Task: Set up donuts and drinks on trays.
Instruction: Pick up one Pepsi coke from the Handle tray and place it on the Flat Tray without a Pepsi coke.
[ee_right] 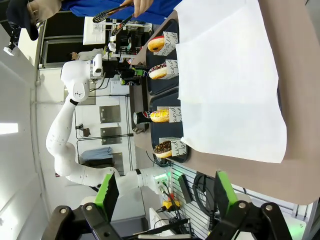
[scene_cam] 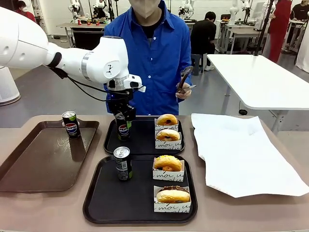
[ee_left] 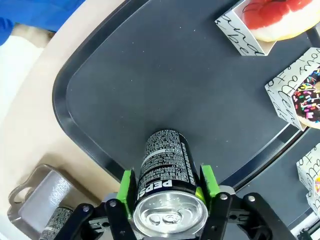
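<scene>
On the far black tray a Pepsi can stands upright, with my left gripper straddling it from above. In the left wrist view the green pads flank this can with slim gaps, so the gripper is open. Two sleeved donuts sit on the same tray's right side. The near black tray holds another can and two donuts. My right gripper is open, empty and off the table's side.
A long brown tray at the left carries a third can. A white paper sheet covers the table's right part. The person in blue stands across the table, holding tongs above the far tray.
</scene>
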Controlling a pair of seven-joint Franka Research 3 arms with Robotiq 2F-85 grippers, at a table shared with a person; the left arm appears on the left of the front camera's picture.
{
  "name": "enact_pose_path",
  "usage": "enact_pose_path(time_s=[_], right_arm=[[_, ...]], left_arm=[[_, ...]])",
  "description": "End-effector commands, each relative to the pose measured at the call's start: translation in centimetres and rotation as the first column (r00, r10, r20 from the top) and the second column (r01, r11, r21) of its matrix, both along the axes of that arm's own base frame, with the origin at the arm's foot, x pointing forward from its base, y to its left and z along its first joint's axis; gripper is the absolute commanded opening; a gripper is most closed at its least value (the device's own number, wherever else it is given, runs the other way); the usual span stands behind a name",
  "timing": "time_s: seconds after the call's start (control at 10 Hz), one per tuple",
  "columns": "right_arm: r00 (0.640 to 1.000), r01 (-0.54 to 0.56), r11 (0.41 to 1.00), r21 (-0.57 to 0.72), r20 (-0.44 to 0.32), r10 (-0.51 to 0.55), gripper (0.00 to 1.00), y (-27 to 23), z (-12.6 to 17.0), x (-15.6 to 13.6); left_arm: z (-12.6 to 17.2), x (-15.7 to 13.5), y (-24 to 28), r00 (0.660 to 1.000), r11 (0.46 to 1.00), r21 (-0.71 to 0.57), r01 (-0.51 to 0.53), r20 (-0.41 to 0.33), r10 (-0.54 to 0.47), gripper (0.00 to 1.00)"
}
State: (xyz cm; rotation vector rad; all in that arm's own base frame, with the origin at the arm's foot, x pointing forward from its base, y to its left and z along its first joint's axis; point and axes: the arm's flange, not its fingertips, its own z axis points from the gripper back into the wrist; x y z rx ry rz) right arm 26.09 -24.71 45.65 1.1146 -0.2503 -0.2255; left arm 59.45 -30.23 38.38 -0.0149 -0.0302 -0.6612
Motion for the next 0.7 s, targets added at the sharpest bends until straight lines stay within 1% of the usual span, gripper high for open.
enact_pose_path(time_s=[0.0,0.1,0.2,0.3,0.4,0.5,0.6], right_arm=[[1.0,-0.013,1.0,-0.001,0.007,0.013,1.0,-0.1,0.0,-0.2],[1.0,-0.013,1.0,-0.001,0.007,0.013,1.0,-0.1,0.0,-0.2],[1.0,-0.013,1.0,-0.001,0.007,0.013,1.0,-0.1,0.0,-0.2],[1.0,-0.013,1.0,-0.001,0.007,0.013,1.0,-0.1,0.0,-0.2],[1.0,-0.013,1.0,-0.001,0.007,0.013,1.0,-0.1,0.0,-0.2],[1.0,-0.013,1.0,-0.001,0.007,0.013,1.0,-0.1,0.0,-0.2],[1.0,-0.013,1.0,-0.001,0.007,0.013,1.0,-0.1,0.0,-0.2]], left_arm=[[0.9,0.0,0.2,1.0,1.0,-0.008,0.022,0.0,-0.022,1.0],[1.4,-0.3,0.2,1.0,1.0,-0.002,0.028,0.0,-0.028,1.0],[2.0,-0.9,0.2,0.999,0.999,-0.017,0.034,-0.016,-0.034,0.88],[3.2,-1.9,0.4,0.999,0.999,-0.009,0.051,-0.002,-0.051,0.97],[4.5,-3.0,0.6,0.998,0.998,-0.013,0.068,-0.006,-0.068,1.0],[6.2,-4.5,0.6,0.998,0.998,-0.019,0.059,-0.003,-0.059,1.0],[7.3,-5.9,0.8,0.998,0.999,-0.017,0.052,-0.027,-0.053,1.0]])
